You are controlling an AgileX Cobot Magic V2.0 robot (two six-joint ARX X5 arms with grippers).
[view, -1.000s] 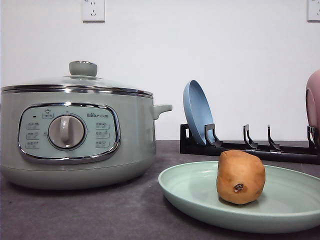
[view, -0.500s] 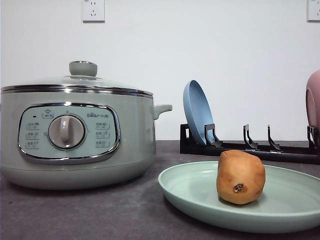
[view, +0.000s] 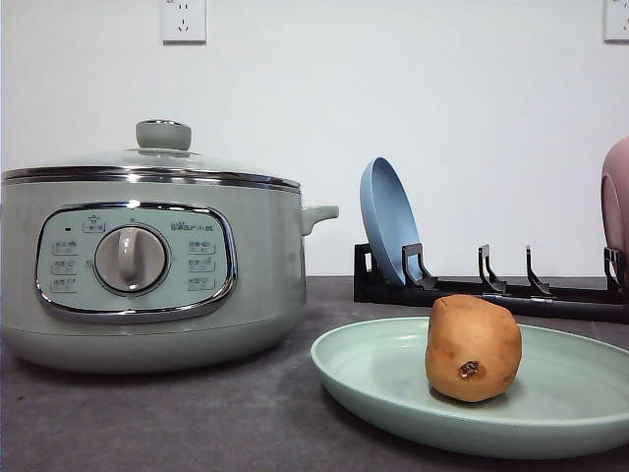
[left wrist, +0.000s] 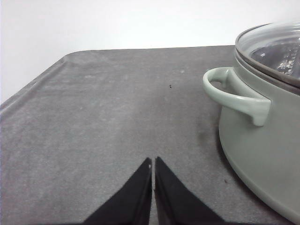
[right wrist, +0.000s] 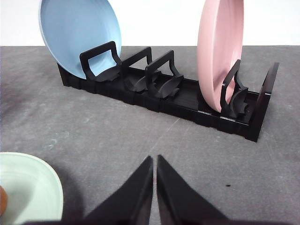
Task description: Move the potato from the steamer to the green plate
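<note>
1. The left gripper (left wrist: 153,161) hangs over bare dark grey table (left wrist: 103,117), its black fingers pressed together and holding nothing, beside the steamer (left wrist: 262,140) and its side handle (left wrist: 234,96).
2. The right gripper (right wrist: 155,160) is likewise closed and empty, low over the table in front of the black plate rack (right wrist: 187,101), which holds a blue plate (right wrist: 79,33) and a pink plate (right wrist: 220,47) on edge.
3. The potato (view: 473,348) stands on the green plate (view: 383,379), right of the lidded steamer (view: 147,265).
4. Nothing in the front view has shifted from a second ago: potato, plate, steamer and rack sit as before.
5. A plain white wall (view: 442,98) with a socket (view: 184,20) backs the table.
</note>
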